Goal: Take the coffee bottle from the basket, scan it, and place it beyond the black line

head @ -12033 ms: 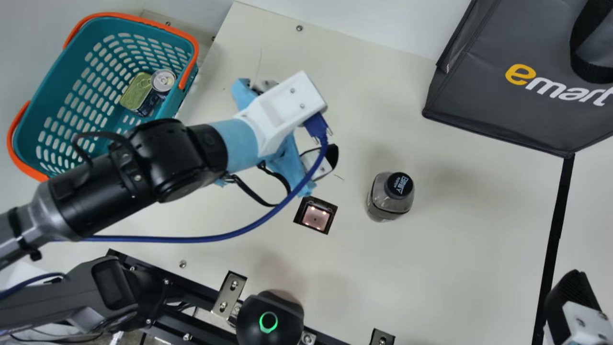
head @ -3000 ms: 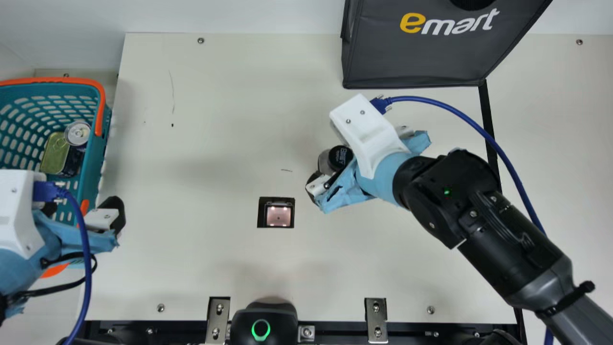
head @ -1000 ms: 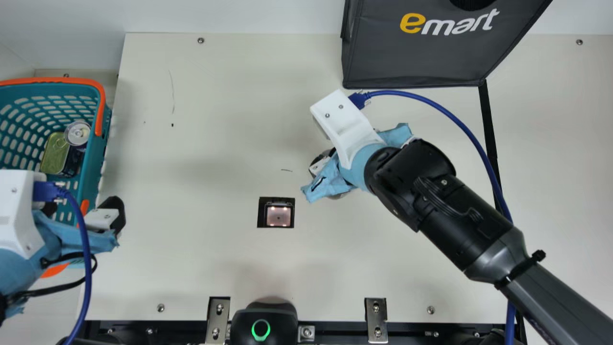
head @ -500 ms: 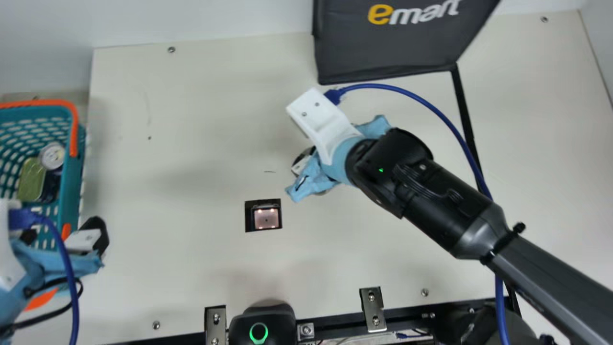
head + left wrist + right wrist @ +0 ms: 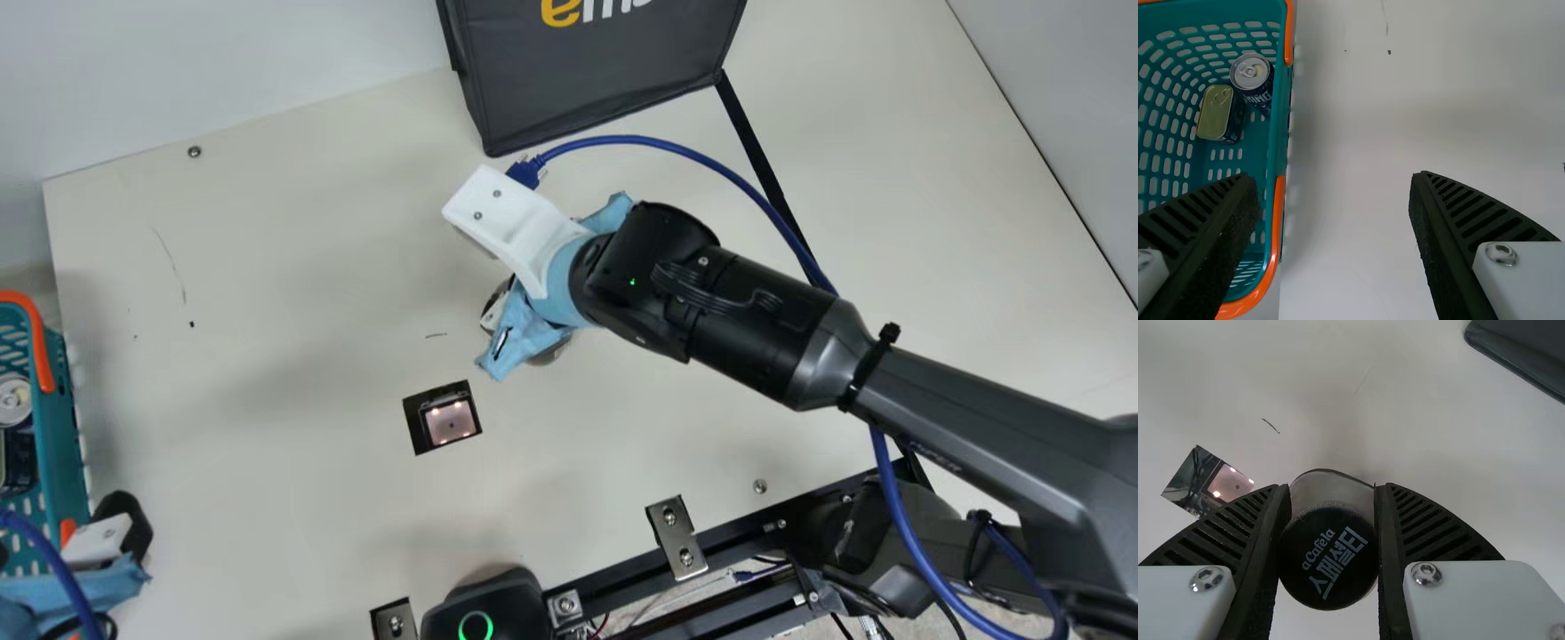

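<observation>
In the main view my right gripper (image 5: 508, 307) is left of the black line (image 5: 756, 151), with part of the coffee bottle (image 5: 551, 352) showing beneath it. The right wrist view has the bottle's black cap (image 5: 1328, 557) between both fingers of my right gripper (image 5: 1328, 520), which is shut on the bottle. The lit scanner window (image 5: 450, 420) lies in the table a little to the bottle's lower left. My left gripper (image 5: 111, 538) is at the main view's lower left, beside the teal basket (image 5: 67, 444). Its own view shows the left gripper (image 5: 1318, 207) open and empty.
In the basket (image 5: 1279, 127) are a round can (image 5: 1253, 75) and a flat tin (image 5: 1217, 113). A dark bag (image 5: 578, 80) stands at the table's back edge. A black round device (image 5: 484, 609) is at the front edge. A blue cable (image 5: 711, 164) loops behind the right arm.
The camera has turned. My left gripper has left the scanner area for the basket's side. My right arm has come in from the right, shifted slightly left, and taken hold of the bottle.
</observation>
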Robot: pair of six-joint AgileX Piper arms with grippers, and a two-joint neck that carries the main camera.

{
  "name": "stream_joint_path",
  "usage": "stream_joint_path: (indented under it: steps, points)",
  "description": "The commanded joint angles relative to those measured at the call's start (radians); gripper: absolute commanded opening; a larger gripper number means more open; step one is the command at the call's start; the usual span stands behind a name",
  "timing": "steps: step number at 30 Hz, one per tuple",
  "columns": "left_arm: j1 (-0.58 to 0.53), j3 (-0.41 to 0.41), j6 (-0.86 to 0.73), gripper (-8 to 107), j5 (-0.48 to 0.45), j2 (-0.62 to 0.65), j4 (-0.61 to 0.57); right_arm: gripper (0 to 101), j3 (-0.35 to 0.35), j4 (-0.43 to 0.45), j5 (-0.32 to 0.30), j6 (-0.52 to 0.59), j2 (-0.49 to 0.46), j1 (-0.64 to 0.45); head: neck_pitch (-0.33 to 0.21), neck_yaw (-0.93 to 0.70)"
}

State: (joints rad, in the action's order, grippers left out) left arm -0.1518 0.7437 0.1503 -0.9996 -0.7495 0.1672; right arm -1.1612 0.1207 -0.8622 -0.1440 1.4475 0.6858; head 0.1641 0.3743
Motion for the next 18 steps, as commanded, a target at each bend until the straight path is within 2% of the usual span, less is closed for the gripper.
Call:
stream_joint_path:
  steps: [1,18]
  points:
    - [0.0,0.0,0.0,90,0.0,0.0,0.0,0,-0.002,0.016,0.003,-0.002,-0.001,-0.005,-0.026,0.002]
    - [0.0,0.0,0.0,90,0.0,0.0,0.0,0,-0.059,0.031,-0.022,0.019,-0.005,-0.113,-0.026,0.002]
